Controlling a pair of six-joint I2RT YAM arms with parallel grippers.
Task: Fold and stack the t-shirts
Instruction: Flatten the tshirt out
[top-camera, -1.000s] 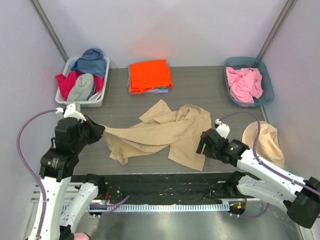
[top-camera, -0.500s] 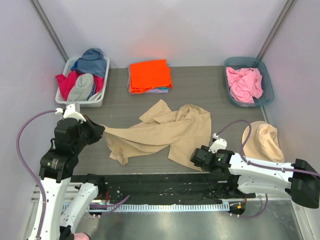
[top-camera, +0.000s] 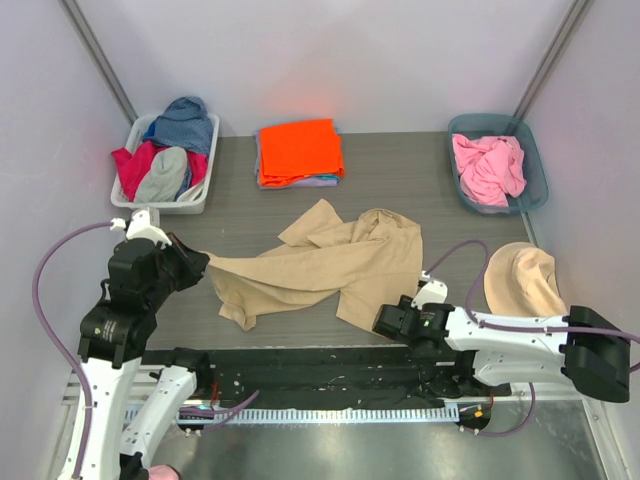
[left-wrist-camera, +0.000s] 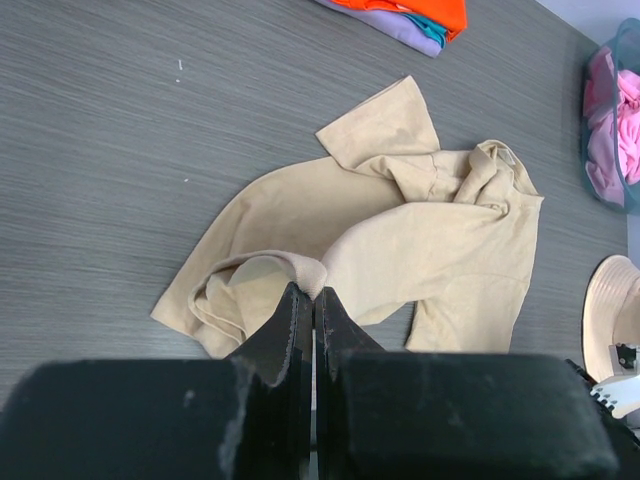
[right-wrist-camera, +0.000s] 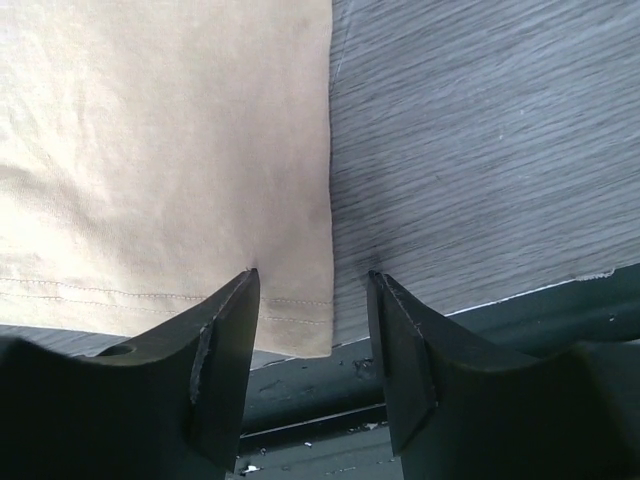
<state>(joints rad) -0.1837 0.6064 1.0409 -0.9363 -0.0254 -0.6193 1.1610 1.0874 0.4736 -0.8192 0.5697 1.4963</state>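
The tan shirt (top-camera: 320, 265) lies crumpled across the middle of the table (top-camera: 400, 190). One short sleeve points toward the far side and the collar is bunched at the right. Its left end is drawn out to the left gripper (top-camera: 195, 262), whose jaws are pressed together on a fold of the cloth.

The right gripper (top-camera: 385, 322) sits low at the near edge of the table, at the shirt's near right hem corner. Its jaws stand partly apart with that corner in the gap. One finger (right-wrist-camera: 225, 345) is against the stitched hem and the other is over bare wood, and nothing is clamped.

At the far side, in the middle, a folded orange shirt (top-camera: 299, 150) tops a small stack, with a lavender shirt (top-camera: 325, 181) showing beneath it. A pink shirt (top-camera: 487, 165) is bundled in a blue-green bin (top-camera: 535, 190) at the far right. A white basket (top-camera: 160, 207) at the far left holds blue, red and grey clothes (top-camera: 165, 150). A tan hat (top-camera: 527, 285) lies near the right edge of the table.
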